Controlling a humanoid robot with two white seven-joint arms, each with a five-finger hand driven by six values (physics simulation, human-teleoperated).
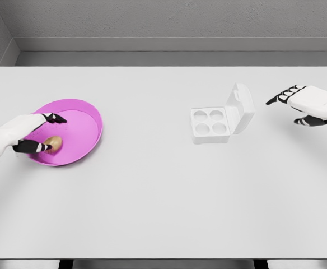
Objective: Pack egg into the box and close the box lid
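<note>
A tan egg (54, 143) lies in the pink bowl (82, 126) on the left of the table. My left hand (45, 133) reaches over the bowl's left rim, its thumb tip beside the egg and its index finger above it, fingers spread apart and not closed around the egg. The white egg box (211, 124) sits right of centre with four empty cups, and its lid (240, 107) stands raised on the right side. My right hand (289, 103) hovers to the right of the lid, fingers relaxed and holding nothing.
The white table (163, 202) spans the whole view, with a grey wall behind its far edge. Its front edge runs along the bottom of the picture.
</note>
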